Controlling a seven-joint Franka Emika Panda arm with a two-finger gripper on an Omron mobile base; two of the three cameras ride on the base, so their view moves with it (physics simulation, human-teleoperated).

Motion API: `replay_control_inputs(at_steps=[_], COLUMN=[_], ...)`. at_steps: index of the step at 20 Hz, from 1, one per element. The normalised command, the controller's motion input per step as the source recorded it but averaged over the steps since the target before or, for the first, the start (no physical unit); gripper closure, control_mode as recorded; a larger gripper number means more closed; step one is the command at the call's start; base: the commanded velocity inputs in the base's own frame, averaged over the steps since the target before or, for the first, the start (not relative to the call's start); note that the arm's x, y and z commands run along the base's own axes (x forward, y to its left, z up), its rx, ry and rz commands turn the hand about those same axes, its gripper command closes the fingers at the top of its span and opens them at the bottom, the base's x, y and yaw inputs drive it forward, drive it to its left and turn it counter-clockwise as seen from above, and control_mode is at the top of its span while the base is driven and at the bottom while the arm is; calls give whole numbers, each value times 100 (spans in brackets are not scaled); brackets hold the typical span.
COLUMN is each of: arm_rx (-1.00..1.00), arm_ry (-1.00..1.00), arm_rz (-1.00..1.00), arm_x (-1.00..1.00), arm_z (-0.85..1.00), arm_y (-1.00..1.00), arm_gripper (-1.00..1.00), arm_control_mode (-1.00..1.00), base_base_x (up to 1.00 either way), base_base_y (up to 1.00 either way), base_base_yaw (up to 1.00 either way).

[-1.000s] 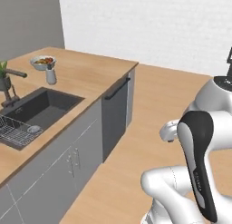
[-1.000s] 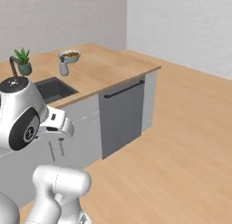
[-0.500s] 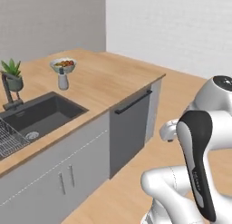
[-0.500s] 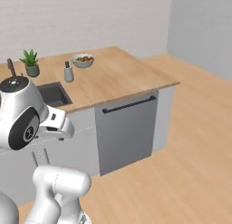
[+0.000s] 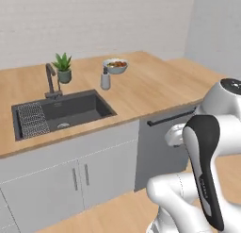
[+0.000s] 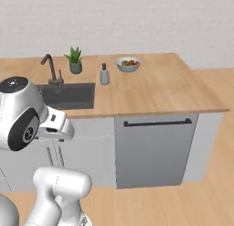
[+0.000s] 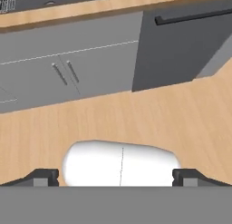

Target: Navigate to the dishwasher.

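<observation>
Gripper (image 7: 116,177) tips spread wide, empty, aimed down at wood floor (image 7: 136,114). Whole scene shifted since earlier frames through base motion: dishwasher (image 6: 155,149) now faced nearly head-on, under counter (image 6: 164,90), right of cabinet doors (image 6: 84,152). Farther back: sink (image 5: 61,112), soap bottle (image 6: 104,74), bowl (image 6: 128,63), plant (image 6: 75,60).

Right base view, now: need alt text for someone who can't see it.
A dark grey dishwasher with a long black bar handle sits under a wooden counter, nearly straight ahead of the robot. On the counter stand a fruit bowl, a soap dispenser and a potted plant beside a dark sink with a faucet.
</observation>
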Motion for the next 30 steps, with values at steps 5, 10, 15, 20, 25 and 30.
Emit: replay_control_inputs(at_steps=[5, 10, 15, 20, 25, 30], arm_rx=[0, 0, 0, 0, 0, 0], arm_ry=[0, 0, 0, 0, 0, 0], arm_rz=[0, 0, 0, 0, 0, 0], arm_x=[0, 0, 0, 0, 0, 0], arm_z=[0, 0, 0, 0, 0, 0], arm_y=[0, 0, 0, 0, 0, 0], arm_gripper=[-100, -100, -100, -100, -100, -100], arm_control_mode=[100, 100, 100, 100, 100, 100], base_base_x=[16, 13, 29, 67, 87, 69], base_base_y=[-98, -96, -62, -45, -21, -53], base_base_yaw=[50, 22, -12, -4, 17, 26])
